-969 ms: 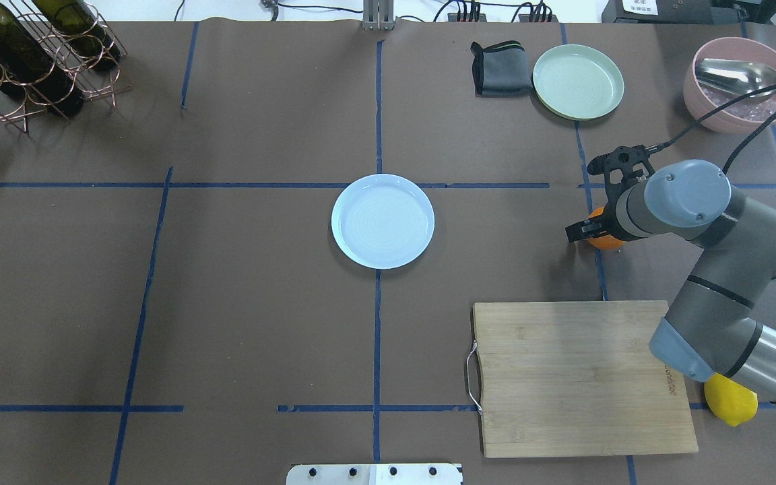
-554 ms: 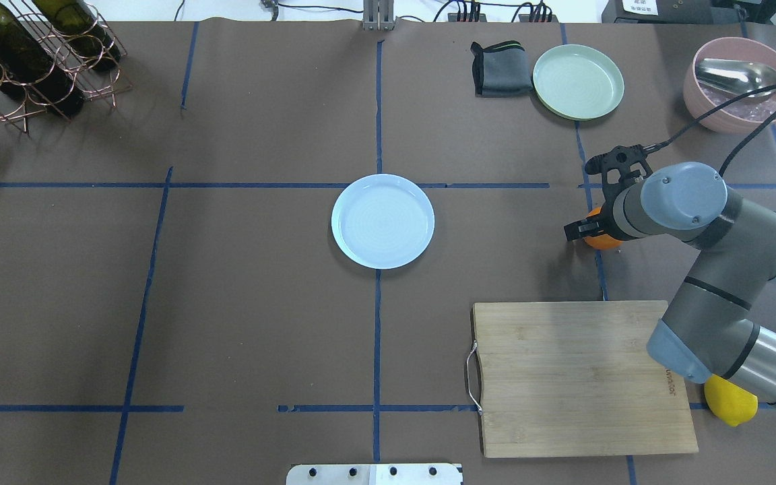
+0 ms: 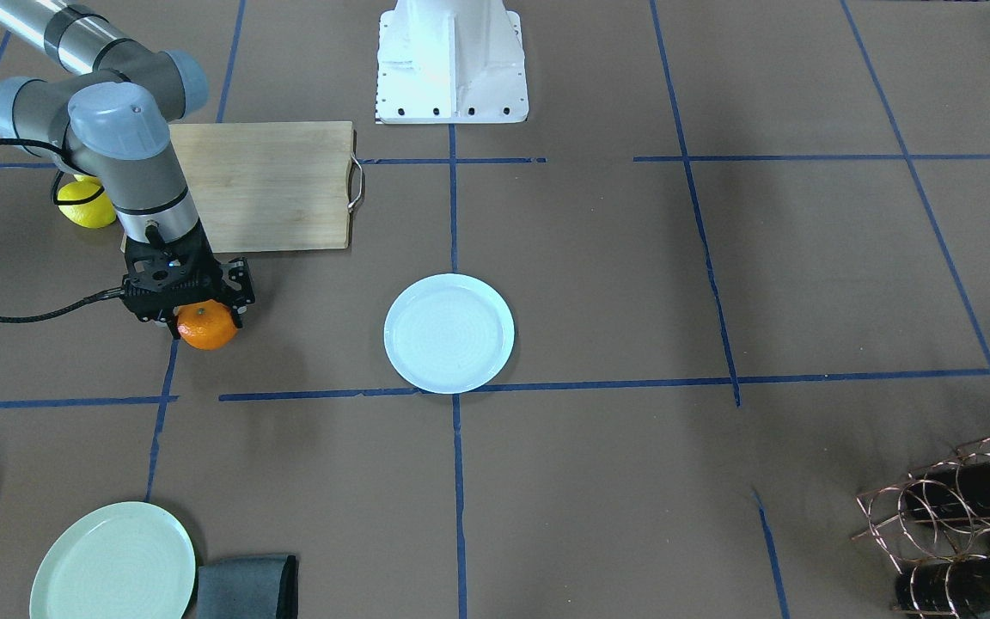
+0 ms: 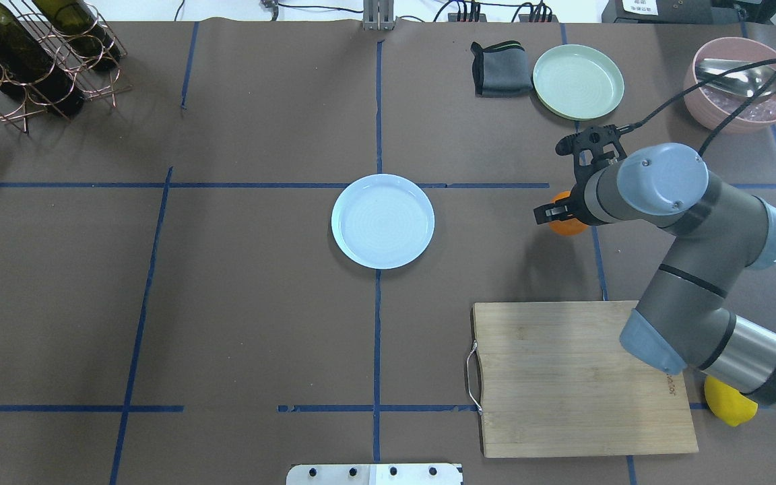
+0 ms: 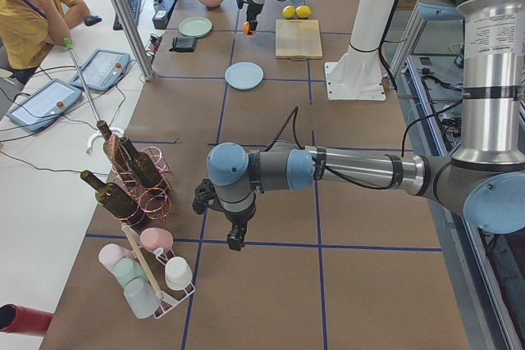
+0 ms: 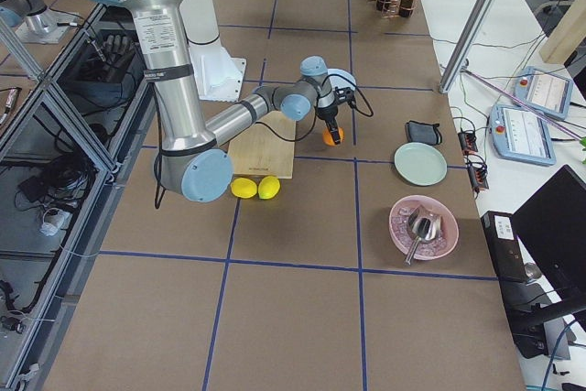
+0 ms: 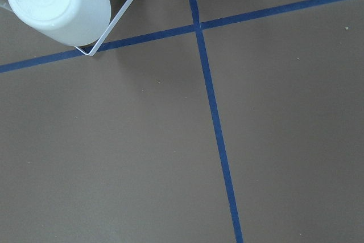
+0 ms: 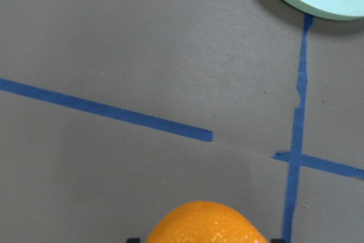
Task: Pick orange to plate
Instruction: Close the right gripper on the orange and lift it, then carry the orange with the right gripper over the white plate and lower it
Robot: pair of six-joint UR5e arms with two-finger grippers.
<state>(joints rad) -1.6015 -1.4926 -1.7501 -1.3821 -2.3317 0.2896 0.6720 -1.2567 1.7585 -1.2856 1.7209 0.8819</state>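
- The right gripper [image 3: 201, 311] points straight down, its two black fingers clamped on the orange [image 3: 207, 327] from either side. The fruit bulges out below them.
- In the overhead view, left to right: a wire rack of wine bottles [image 4: 31, 54] in the far corner, then the plate [image 4: 382, 221] mid-table. Next comes bare brown table [image 4: 260, 303] crossed by blue tape [image 4: 489, 185], then the orange, well apart from the plate.
- Beyond the orange sit a grey cloth [image 4: 499, 69] and a mint-green plate [image 4: 578, 81]. Nearer the robot lies a cutting board [image 4: 580, 377], with a lemon [image 4: 731, 403] off its right corner.
- The exterior right view shows a pair of lemons [image 6: 244, 188] side by side there. Overhead, the right arm [image 4: 698, 222] covers all but one.
- The left gripper [image 5: 235, 239] shows only in the exterior left view, hanging near a cup rack [image 5: 152, 280]. Whether its fingers are apart or together cannot be told.
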